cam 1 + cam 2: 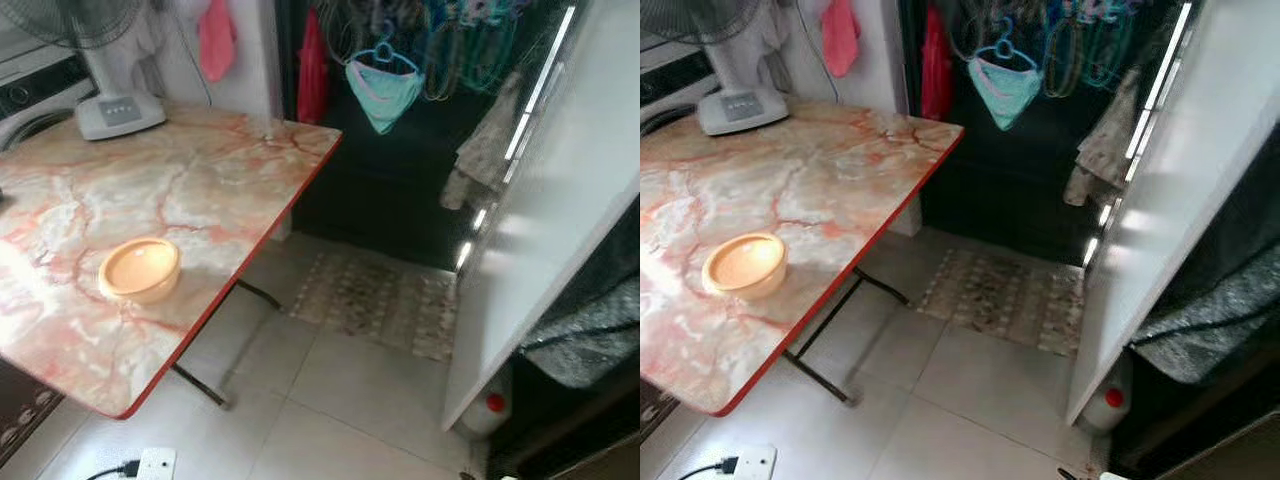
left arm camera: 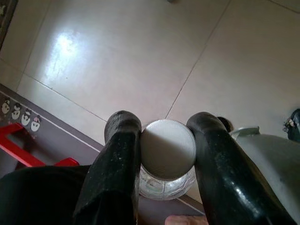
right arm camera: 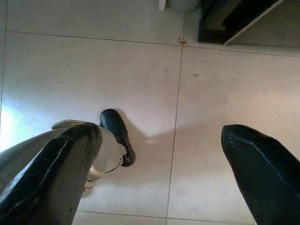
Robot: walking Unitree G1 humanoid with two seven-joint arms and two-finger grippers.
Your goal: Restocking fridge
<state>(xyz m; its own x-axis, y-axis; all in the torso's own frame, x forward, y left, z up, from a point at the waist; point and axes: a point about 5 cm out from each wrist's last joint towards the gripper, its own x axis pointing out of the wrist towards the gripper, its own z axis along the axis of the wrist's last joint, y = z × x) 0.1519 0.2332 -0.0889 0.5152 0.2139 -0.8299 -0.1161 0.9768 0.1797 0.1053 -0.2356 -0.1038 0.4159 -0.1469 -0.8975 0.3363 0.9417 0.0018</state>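
Head camera: a marble-patterned folding table with a red edge [image 1: 200,190] carries a round orange plastic bowl [image 1: 139,268]; pale floor tiles [image 1: 330,400], a white door [image 1: 540,240] open.

Left wrist: left gripper [image 2: 164,145] clamps a clear ribbed bottle with a white ridged cap [image 2: 168,149], body mostly hidden.

Right wrist: right gripper [image 3: 161,150] spread wide, empty over tiles.

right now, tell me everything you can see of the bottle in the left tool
The bottle is seen cap-end on: a round, pale grey cap with a finely ridged rim, and below it a shoulder of clear, ribbed plastic. The rest of its body is hidden. The left tool is shut on it, one black finger pressing each side of the cap. It hangs above the pale tiled floor, touching nothing else that shows.
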